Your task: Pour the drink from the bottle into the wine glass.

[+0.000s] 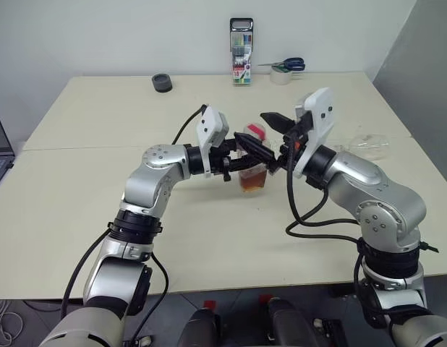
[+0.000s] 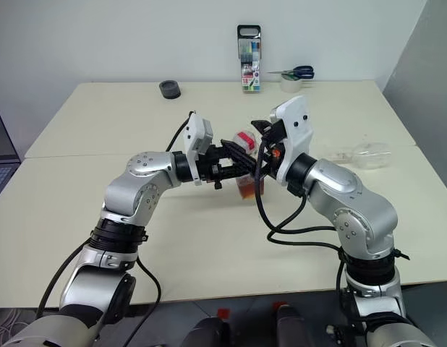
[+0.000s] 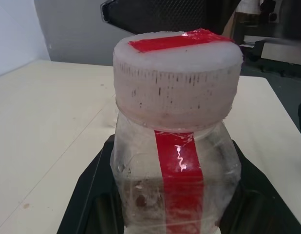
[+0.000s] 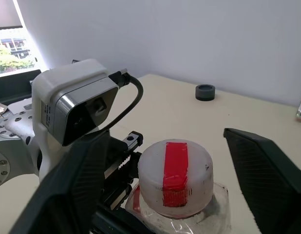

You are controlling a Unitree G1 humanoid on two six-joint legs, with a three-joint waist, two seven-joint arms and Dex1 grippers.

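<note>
Clear squarish bottle [image 3: 176,170], red label strip, capped, gripped by left tool [image 1: 254,153]; right tool [image 4: 175,195] spread around cap [image 4: 175,178]

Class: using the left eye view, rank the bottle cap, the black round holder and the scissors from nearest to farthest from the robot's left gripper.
1. Bottle cap: just above the left gripper.
2. Black round holder: far side of the table, towards the left.
3. Scissors: back edge, towards the right.

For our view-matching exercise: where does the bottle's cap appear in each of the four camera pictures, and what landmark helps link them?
Left eye: cap at centre, between both end effectors.
Right eye: centre, just above the arms' meeting point.
Left wrist: upper middle, large.
Right wrist: lower middle.
Shared landmark: the cap's red strip.
</note>
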